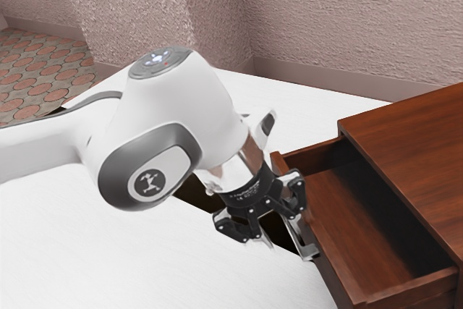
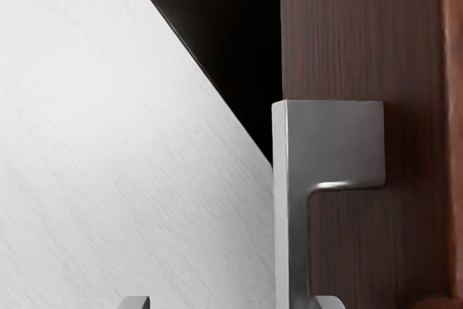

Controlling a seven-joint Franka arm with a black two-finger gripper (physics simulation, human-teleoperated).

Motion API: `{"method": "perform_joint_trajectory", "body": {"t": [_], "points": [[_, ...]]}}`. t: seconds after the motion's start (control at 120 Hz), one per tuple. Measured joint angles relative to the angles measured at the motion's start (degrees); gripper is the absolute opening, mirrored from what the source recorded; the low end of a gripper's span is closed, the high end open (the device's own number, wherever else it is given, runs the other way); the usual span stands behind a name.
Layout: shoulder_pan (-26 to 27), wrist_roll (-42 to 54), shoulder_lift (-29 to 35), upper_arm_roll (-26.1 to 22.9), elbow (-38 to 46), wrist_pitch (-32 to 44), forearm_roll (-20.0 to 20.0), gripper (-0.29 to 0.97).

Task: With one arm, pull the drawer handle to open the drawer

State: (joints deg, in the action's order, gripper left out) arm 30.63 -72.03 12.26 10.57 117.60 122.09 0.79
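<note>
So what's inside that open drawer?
Only bare wood shows inside the drawer. The part under the cabinet top lies in shadow, so anything there is hidden.

One drawer (image 1: pixel 376 240), one handle (image 1: pixel 304 241), one gripper (image 1: pixel 266 222)

- The drawer (image 1: pixel 376 236) is dark reddish-brown wood and stands open, pulled well out of its cabinet (image 1: pixel 412 135) toward the exterior view's left. Its shadowed inside is open to view from above.
- The drawer's front panel is upright, with a lighter top edge. In the wrist view it shows as a brown wood-grain face (image 2: pixel 347 34).
- The handle (image 1: pixel 302 235) is a squared bar of brushed grey metal fixed to the outer face of that front. Close up (image 2: pixel 291 200), a square-cornered bracket joins the bar to the wood.
</note>
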Motion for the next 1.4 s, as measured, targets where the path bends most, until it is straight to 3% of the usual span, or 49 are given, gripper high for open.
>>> {"method": "perform_joint_trajectory", "body": {"t": [0.467,0.917,1.133,1.233,1.325,1.4], "points": [[-1.3,-0.1,5.0,0.1,5.4,1.0,-0.9,0.23],[-1.1,0.1,5.2,0.1,5.3,2.8,-1.5,0.23],[-1.0,0.3,9.2,0.1,5.0,2.8,-3.3,0.27],[-1.2,-0.1,10.1,0.0,-4.3,-3.7,-3.7,0.36],[-1.4,-1.6,6.9,0.5,-18.9,-14.9,-3.5,0.47],[-1.5,-2.8,5.9,3.1,-24.2,-23.2,-3.2,0.53]]}}
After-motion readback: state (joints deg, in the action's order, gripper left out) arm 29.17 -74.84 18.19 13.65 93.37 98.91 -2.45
